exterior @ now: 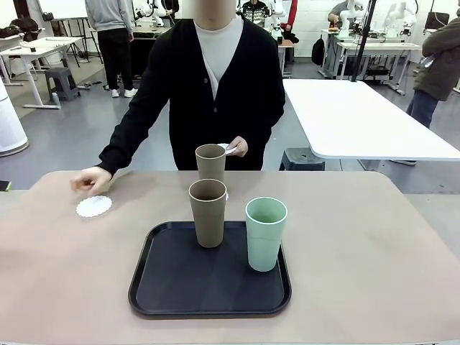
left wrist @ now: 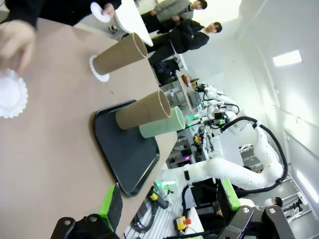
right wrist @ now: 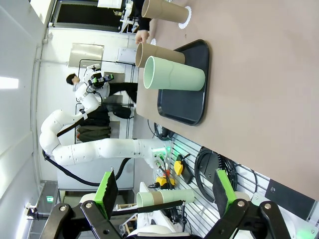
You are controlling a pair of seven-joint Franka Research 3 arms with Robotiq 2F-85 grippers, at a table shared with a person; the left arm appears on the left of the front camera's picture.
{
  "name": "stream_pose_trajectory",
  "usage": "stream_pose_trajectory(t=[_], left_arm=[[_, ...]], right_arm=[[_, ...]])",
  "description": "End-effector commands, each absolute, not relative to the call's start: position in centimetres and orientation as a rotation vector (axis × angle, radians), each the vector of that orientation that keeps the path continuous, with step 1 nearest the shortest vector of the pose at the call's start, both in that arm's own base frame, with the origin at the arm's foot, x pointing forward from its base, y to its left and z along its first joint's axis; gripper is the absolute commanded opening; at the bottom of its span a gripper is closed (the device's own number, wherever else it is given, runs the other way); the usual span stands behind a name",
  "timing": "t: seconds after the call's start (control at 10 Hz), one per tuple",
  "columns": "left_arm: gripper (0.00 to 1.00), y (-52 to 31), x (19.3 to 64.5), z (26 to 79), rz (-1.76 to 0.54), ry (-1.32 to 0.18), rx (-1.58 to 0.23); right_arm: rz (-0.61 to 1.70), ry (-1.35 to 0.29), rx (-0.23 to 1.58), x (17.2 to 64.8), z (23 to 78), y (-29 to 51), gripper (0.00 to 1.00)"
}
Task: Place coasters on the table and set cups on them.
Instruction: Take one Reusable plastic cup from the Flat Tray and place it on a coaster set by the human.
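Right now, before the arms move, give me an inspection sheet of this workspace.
Surface: beige table, black tray on it.
Job's things: far tan cup on a doily coaster beyond the tray; near tan cup and mint cup on the tray; bare coaster by the person's hand; third coaster in the other hand.
Clutter: nothing seen.
Grippers: left gripper and right gripper open, empty.
Cables: black cables below the table edge.
Surroundings: white table, people behind.
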State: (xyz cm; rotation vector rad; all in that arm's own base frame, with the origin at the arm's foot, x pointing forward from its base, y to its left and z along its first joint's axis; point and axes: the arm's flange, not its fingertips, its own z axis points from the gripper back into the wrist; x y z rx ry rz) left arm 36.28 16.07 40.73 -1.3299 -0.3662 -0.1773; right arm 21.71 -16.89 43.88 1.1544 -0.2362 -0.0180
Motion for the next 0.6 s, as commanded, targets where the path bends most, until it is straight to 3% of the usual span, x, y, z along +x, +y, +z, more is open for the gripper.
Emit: stream_pose_trajectory(t=[0.0,0.5], left_arm=[[1.00,16.18,36.17,40.88,-0.183,-0.375,-1.336],[1.00,16.18,36.17,40.88,-0.183,-0.375,-1.336]], right_arm=[[-0.006,-0.257,1.176,21.94,43.98,-16.87,1.00],[-0.006,-0.257,1.176,21.94,43.98,-16.87,1.00]])
